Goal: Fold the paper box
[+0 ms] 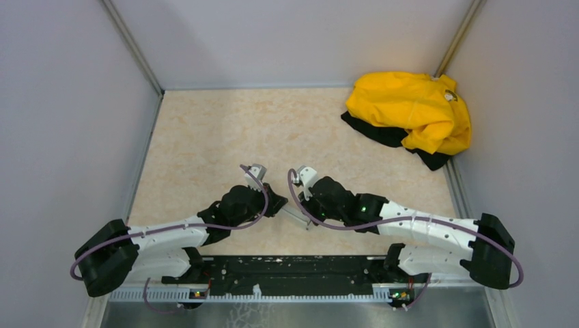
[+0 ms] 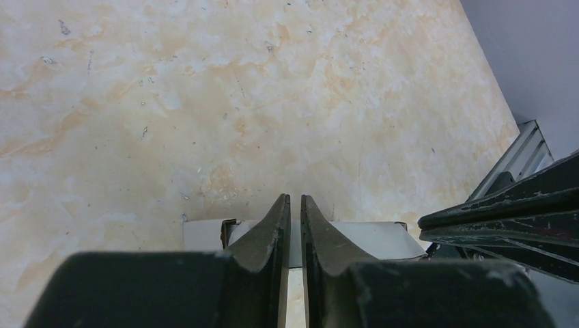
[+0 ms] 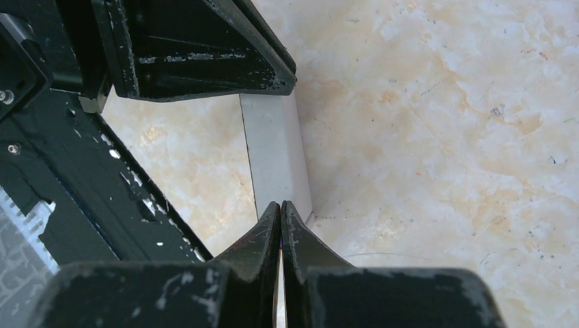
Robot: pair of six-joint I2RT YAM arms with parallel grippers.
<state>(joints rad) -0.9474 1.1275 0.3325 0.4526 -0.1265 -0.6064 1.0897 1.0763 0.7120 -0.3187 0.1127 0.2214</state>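
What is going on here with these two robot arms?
Both arms lean in over the paper box, a pale flat piece near the front of the table. The left end effector, jaws nearly together, appears to pinch one end of it. The right end effector is shut, its tips at the other end. A yellow garment lies untouched in the far right corner.
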